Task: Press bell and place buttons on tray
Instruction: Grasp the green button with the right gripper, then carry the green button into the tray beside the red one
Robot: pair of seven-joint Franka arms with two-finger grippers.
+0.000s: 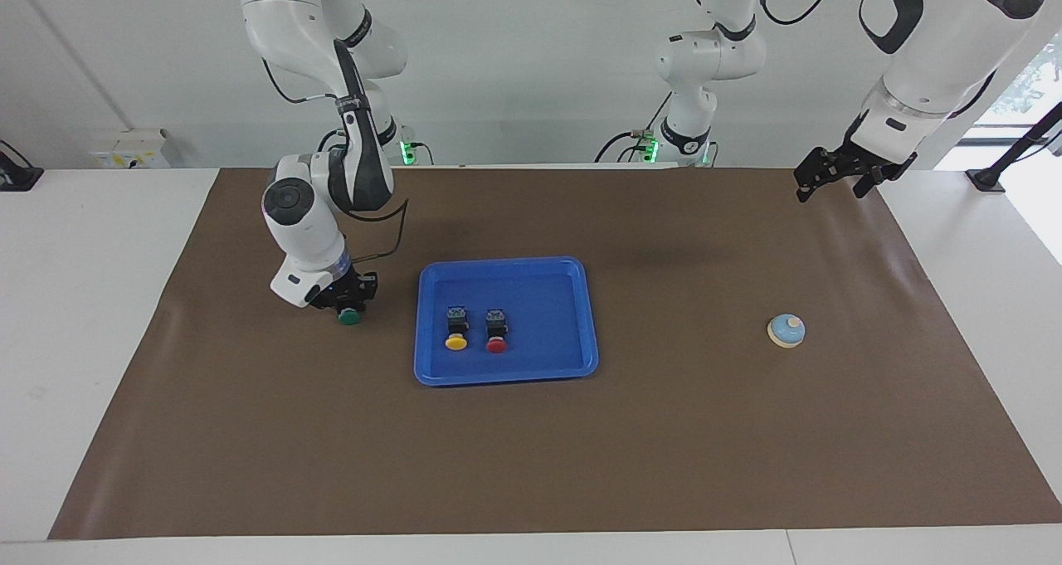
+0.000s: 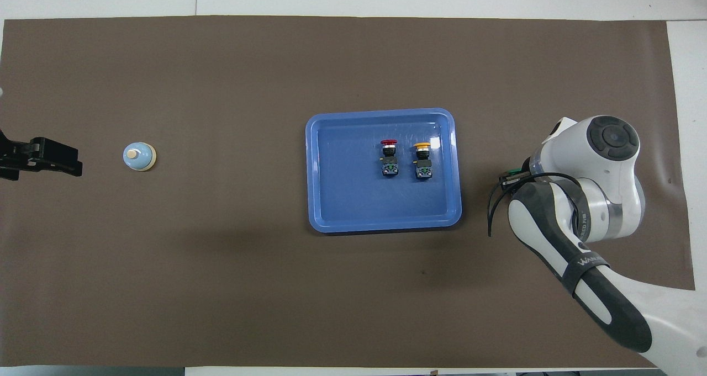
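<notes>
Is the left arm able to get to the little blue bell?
Probably yes. The left gripper hangs in the air at the bell's end of the table, with only bare brown mat around the bell. The right gripper is busy at the green button.

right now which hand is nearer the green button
Right. The right hand is down at the green button beside the tray; the left hand waits up at the bell's end.

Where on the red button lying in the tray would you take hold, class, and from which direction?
Grip the black blocky body of the red button, coming straight down from above. It lies on its side in the blue tray, so the body's flat sides face outward for the fingers, whereas the round cap would likely slip. Watch the yellow button lying close beside it: the gap there looks tight.
</notes>
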